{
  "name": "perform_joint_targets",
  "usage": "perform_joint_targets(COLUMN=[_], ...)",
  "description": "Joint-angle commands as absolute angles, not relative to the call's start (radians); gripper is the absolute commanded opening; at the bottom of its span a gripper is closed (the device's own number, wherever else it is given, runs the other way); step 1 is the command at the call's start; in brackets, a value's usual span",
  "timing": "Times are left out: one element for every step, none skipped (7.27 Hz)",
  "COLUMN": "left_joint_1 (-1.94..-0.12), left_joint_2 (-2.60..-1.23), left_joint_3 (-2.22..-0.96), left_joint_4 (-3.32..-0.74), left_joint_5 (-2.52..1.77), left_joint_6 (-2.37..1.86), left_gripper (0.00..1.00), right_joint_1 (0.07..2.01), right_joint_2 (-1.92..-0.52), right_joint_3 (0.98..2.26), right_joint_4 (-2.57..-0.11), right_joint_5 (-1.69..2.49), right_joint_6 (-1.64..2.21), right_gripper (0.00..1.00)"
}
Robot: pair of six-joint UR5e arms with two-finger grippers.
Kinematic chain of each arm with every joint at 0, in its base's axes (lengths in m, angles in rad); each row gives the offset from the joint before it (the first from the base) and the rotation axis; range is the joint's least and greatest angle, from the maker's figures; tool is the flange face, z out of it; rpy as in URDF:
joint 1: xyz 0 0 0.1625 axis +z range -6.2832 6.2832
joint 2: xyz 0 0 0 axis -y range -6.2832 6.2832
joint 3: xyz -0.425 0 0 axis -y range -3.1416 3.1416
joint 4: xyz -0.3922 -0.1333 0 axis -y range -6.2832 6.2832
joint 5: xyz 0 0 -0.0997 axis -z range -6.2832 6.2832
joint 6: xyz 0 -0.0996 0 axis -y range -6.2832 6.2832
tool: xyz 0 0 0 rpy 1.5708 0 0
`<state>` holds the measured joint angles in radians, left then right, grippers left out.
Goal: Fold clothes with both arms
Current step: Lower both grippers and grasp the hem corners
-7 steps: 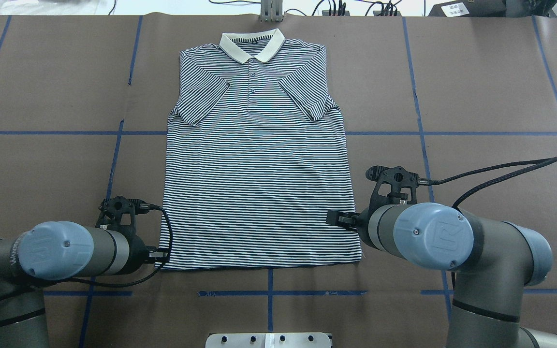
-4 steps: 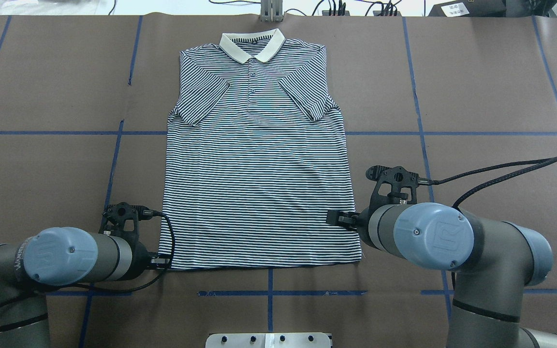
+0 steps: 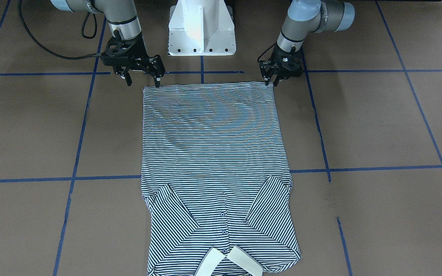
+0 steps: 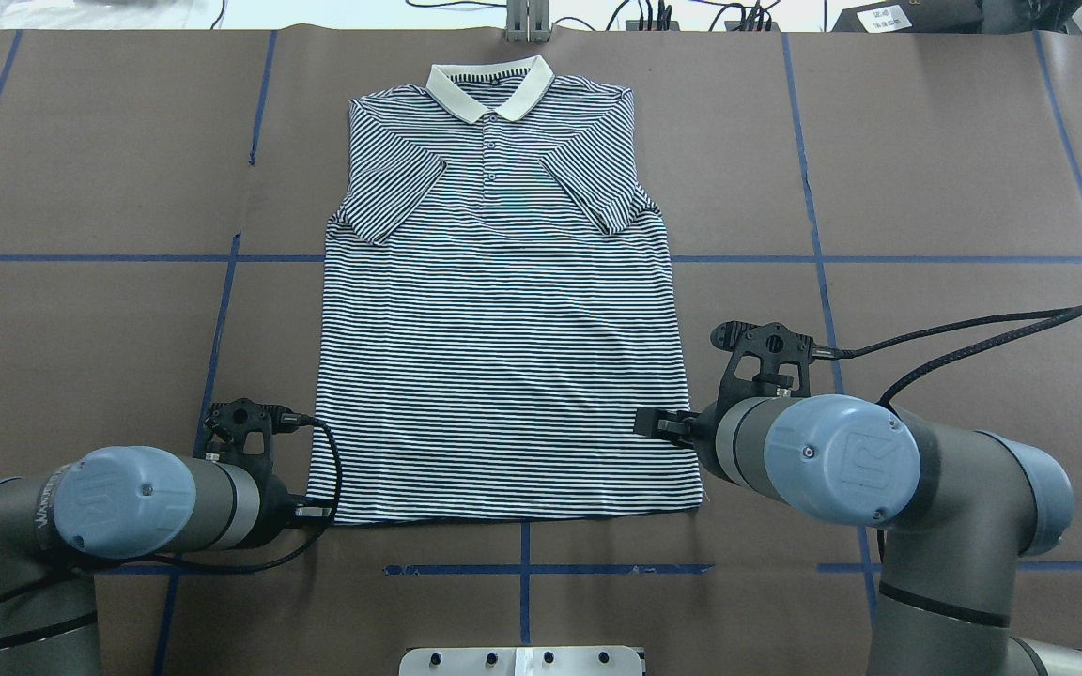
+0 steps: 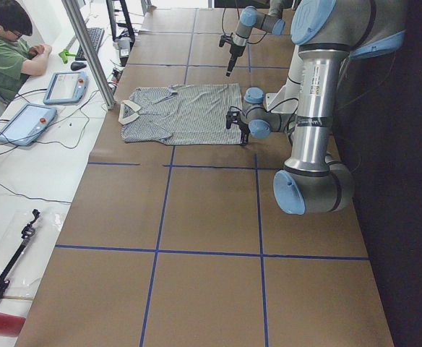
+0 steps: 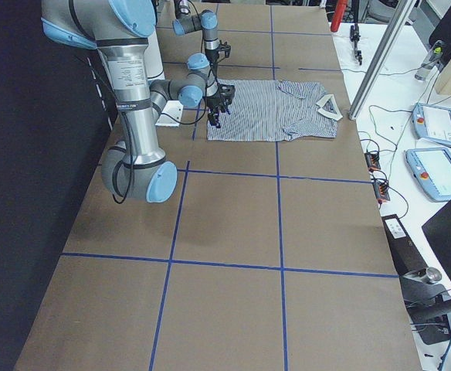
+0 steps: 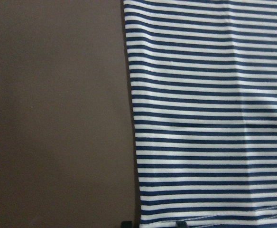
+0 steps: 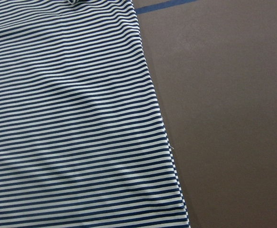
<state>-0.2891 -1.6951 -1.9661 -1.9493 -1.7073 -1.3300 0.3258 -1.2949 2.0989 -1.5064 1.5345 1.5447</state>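
Pre-grasp stage: shirt (image 4: pixel 503 329) flat; left hand (image 3: pixel 271 80) and right hand (image 3: pixel 143 81) both spread near hem corners. I judge pinching them comes next.

Left gripper (image 3: pixel 271 82) and right gripper (image 3: pixel 143 82) point down, jaws parted.

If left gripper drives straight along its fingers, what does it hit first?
Likely the polo shirt's near hem corner, right under the left gripper, with the table beneath. Its height above the cloth is unclear.
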Motion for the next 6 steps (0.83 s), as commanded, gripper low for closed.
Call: perform_joint_targets(left_joint_1=[-0.288, -0.288, -0.288, -0.288, -0.288, -0.288], left_joint_2=[-1.707, -1.709, -1.709, -1.709, -1.712, -1.713], left_joint_3=[-1.962, -1.963, -1.973, -1.976, -1.976, -1.974], left_joint_4=[-1.948, -1.948, -1.948, -1.948, -1.947, -1.947], left_joint_5=[-1.707, -1.707, -1.706, -1.706, -1.707, -1.710], left_joint_6=[-1.330, -1.330, -1.330, -1.328, -1.330, -1.328], left_gripper=[0.05, 0.00, 0.00, 0.00, 0.00, 0.00], right_joint_1=[0.325, 0.325, 0.325, 0.318, 0.293, 0.258], right_joint_2=[-1.295, -1.296, -1.296, -1.296, -1.296, -1.301], right_joint_3=[2.098, 2.098, 2.098, 2.094, 2.085, 2.068], right_joint_4=[-1.506, -1.506, -1.506, -1.506, -1.508, -1.508], right_joint_5=[1.534, 1.534, 1.534, 1.531, 1.501, 1.470], right_joint_6=[1.545, 1.545, 1.545, 1.548, 1.572, 1.616], right_gripper=[1.00, 1.00, 1.00, 1.00, 0.91, 0.80])
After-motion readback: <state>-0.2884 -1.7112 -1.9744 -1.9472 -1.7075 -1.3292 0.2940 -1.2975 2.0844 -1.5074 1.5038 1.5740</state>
